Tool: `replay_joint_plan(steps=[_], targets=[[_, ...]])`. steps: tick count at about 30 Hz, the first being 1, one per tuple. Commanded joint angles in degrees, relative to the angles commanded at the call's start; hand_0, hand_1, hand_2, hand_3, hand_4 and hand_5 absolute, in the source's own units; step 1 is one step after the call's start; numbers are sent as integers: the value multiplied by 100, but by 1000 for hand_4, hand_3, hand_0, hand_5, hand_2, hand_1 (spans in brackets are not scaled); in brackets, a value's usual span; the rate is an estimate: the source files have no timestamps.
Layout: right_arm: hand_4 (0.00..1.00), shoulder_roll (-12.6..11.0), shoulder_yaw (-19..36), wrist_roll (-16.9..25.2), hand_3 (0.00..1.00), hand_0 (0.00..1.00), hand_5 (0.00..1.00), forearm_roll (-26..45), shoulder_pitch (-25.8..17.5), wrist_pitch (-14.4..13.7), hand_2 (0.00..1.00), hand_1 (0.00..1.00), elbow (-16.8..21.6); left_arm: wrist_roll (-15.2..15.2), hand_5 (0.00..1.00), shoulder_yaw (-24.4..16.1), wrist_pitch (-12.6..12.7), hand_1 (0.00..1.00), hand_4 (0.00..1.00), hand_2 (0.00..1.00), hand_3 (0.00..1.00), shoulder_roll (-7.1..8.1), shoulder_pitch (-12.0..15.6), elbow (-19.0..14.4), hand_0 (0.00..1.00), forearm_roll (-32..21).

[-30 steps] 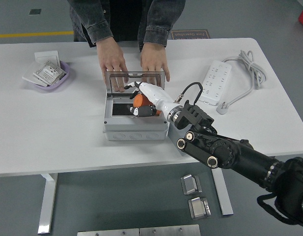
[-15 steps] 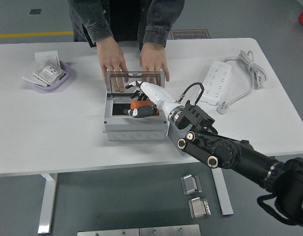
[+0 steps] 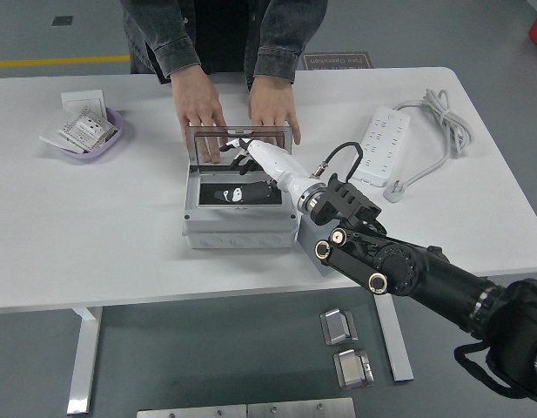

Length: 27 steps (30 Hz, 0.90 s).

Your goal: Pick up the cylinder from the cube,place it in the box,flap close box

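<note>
Person stands at 12 o'clock of the surface (image 3: 94, 226). Person's left-side hand (image 3: 201, 109) and right-side hand (image 3: 273, 109) lie flat, palms down, touching the top edge of the clear lid (image 3: 240, 144), which stands upright at the back of the box (image 3: 240, 213). They sit just behind the robot's right hand (image 3: 251, 157), so the space around the lid is crowded.

At 10 o'clock of the box, well apart: purple bowl (image 3: 116, 139) w/ white switch plates (image 3: 87, 129) stacked in it. At 2 o'clock of the box: white power strip (image 3: 381, 144), its cord (image 3: 438, 117) looped toward the far right corner, plug lying on the surface.

Surface is white, on white legs. Floor is grey, w/ a yellow line (image 3: 59, 61) at top left. Metal plates (image 3: 346, 344) lie on the floor below the near edge.

Right arm (image 3: 407, 274) comes in from 4 o'clock, crossing over the box's right rim. Right hand is white w/ dark fingertips, fingers loosely spread, holding nothing, up against the lower part of the lid.

Box is grey, open, dark inside. Right hand's thumb, dark w/ a white patch (image 3: 233, 193), reaches over the box opening, long axis approx 9 to 3 o'clock; no orange shows. Left arm is out of view.
</note>
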Motion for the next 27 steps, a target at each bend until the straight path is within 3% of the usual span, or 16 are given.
replay_joint_plan(steps=[1, 10, 17, 22, 27], targets=[[955, 0, 4, -29, 795, 742, 353, -2, -31, 10, 629, 655, 75, -3, 516, -4, 5, 762, 775, 710, 817, -2, 8, 0, 745, 0], [957, -8, 202, -432, 790, 735, 361, -72, -353, 236, 629, 655, 1115, -12, 512, -27, 39, 762, 769, 710, 818, -32, 120, 0, 744, -66], [959, -288, 628, -579, 780, 685, 373, -57, -50, 416, 629, 628, 1959, -9, 510, -61, 52, 762, 765, 712, 819, -33, 169, 0, 743, -65], [959, -397, 798, -588, 772, 645, 381, -32, 350, 509, 636, 619, 1920, -17, 509, -27, 58, 761, 763, 710, 818, -35, 154, 0, 742, -99], [959, -368, 788, -518, 769, 638, 382, 69, 746, 556, 633, 610, 1405, -9, 508, -41, 56, 761, 762, 710, 816, -28, 148, 0, 742, -74]])
